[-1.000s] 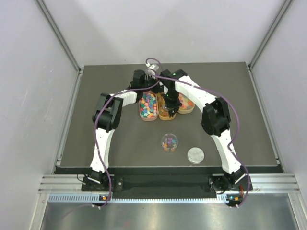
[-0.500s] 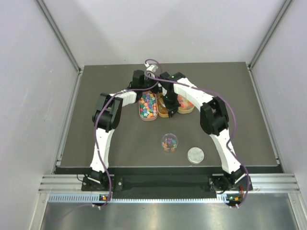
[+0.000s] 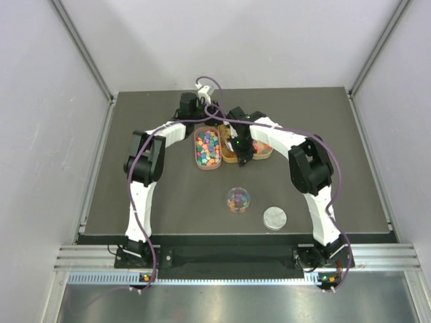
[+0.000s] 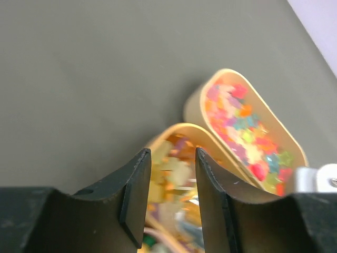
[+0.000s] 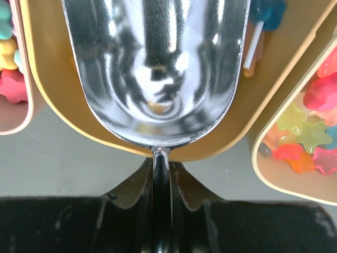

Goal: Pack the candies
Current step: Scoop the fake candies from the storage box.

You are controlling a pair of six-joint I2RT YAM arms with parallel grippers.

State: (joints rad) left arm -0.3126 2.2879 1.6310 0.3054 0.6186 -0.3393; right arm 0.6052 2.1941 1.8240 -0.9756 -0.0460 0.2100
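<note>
Gripping glossy curved metal scoop [image 5: 158, 63], right jaws, left jaws parted, empty.

three trays [image 3: 209, 168] of candies [image 3: 207, 147] sat side by side on the table [image 3: 350, 148]; nearer the front, a candy-filled jar [image 3: 238, 191] stood near its lid [image 3: 274, 217].

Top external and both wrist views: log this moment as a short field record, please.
left fingers: apart, nothing between them
right fingers: shut on the scoop's handle
scoop: over the middle tray
jar: uncovered, some sweets inside
lid: on the table, right of the jar
candies: mostly in the trays
</note>
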